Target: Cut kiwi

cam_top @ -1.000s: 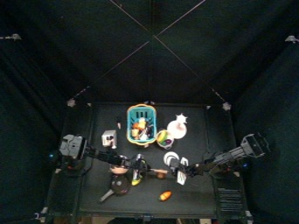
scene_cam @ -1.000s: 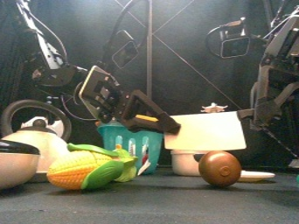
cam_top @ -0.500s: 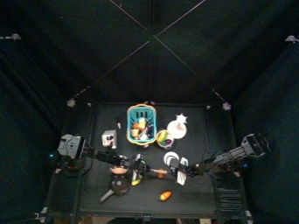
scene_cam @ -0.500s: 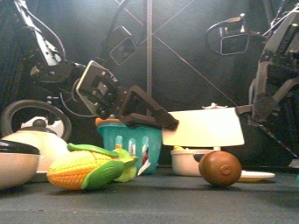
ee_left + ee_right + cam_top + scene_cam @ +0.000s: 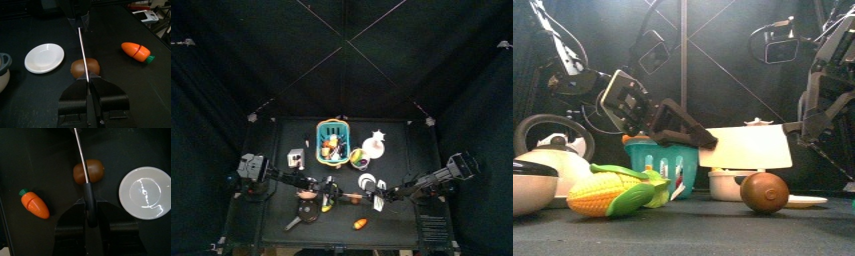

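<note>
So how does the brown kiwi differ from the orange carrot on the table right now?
The round brown kiwi is a plain dull ball; the orange toy carrot is longer and tapered, with a green stub at one end. In the left wrist view the knife blade lines up over the kiwi, while the carrot lies off to the side, clear of it. Both rest on the black table, apart from the small white plate.

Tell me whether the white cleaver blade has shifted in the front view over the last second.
Yes. The cleaver blade went up and slightly left against the kiwi, most of it early.
</note>
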`<state>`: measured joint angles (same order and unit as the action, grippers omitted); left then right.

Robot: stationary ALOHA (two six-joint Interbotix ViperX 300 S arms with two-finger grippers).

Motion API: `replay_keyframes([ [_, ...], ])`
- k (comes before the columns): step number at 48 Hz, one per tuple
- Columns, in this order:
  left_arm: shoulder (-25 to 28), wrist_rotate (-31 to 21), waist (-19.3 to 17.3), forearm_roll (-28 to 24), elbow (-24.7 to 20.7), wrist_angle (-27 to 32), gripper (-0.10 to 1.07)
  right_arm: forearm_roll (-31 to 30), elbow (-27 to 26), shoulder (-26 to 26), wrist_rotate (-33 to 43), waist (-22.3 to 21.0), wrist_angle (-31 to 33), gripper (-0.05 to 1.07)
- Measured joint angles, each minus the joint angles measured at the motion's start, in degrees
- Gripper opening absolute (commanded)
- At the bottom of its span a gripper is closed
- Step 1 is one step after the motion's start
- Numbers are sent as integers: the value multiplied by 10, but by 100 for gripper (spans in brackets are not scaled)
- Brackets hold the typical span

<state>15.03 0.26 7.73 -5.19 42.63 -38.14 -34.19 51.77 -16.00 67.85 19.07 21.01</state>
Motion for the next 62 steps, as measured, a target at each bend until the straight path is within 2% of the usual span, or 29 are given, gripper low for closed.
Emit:
replay_keyframes([
  [25,18,0,0,0,-5,0,39,-2,1,26,0,-1,0,39],
  [41,33,1,-3,12,-20,28,39,-3,2,54,-1,-10,0,39],
  [62,39,1,-3,14,-27,40,39,-3,2,57,-1,-11,-1,39],
])
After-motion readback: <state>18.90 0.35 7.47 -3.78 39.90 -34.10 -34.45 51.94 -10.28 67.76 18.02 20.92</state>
